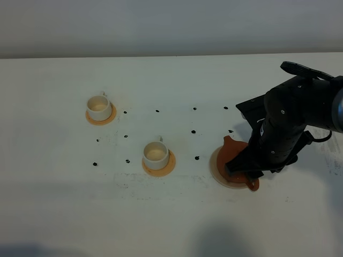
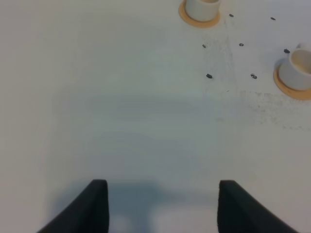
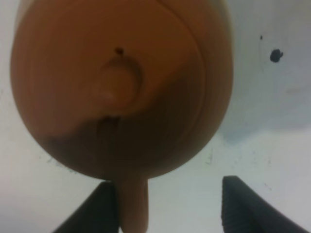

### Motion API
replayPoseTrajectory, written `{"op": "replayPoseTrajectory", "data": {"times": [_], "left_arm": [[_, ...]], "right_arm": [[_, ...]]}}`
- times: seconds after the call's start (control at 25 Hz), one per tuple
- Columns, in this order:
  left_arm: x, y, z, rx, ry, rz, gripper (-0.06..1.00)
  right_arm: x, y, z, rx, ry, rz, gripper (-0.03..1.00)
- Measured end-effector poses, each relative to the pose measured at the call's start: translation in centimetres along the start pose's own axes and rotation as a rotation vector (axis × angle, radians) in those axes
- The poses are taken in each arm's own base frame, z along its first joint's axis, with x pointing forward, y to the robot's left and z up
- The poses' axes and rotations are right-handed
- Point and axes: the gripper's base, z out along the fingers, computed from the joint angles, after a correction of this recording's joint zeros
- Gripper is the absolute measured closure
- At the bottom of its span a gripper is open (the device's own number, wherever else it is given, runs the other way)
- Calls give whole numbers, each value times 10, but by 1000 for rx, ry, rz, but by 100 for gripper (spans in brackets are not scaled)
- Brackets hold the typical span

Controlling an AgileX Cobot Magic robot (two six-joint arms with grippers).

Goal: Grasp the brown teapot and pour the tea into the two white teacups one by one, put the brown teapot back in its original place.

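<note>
Left gripper (image 2: 163,184) hangs over a bare stretch of the white table (image 1: 53,203), its two dark fingers (image 2: 97,204) spread wide with nothing between them. Farther along the table sit the two white teacups. The far teacup (image 1: 99,107) stands to the left on an orange-tan coaster (image 1: 102,120). The near teacup (image 1: 155,153) stands to the right of it and closer to me, on a second orange-tan coaster (image 1: 159,169). Both cups are upright and show cream insides. Small black marks (image 1: 157,111) dot the table around and between them. On the right, the brown teapot (image 1: 234,151) sits upright on the pale beige coaster (image 1: 218,170), its spout (image 1: 228,141) pointing to the far left and its handle (image 1: 252,185) to the near right. The black right arm (image 1: 300,107) leans over it and hides part of the pot. The right gripper (image 3: 170,187) is low behind the pot with its jaws wide apart. The handle runs between the fingers, close against one and well apart from the other, so the jaws are not closed on it. The lid knob (image 3: 116,87) shows just ahead of the fingers.
</note>
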Motion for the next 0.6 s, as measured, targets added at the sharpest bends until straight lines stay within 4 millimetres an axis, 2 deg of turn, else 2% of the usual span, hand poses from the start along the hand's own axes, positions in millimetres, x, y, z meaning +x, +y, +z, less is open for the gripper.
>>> {"op": "replayPoseTrajectory", "data": {"times": [0.28,0.4,0.52,0.6], "left_arm": [[0,0,0,0,0,0,47],[0,0,0,0,0,0,47],[0,0,0,0,0,0,47],[0,0,0,0,0,0,47]], "right_arm": [[0,0,1,1,1,-3,50],[0,0,1,0,3,-32,61],[1,1,1,-6,11,-82,84],[1,1,1,-9,10,-107,85]]}}
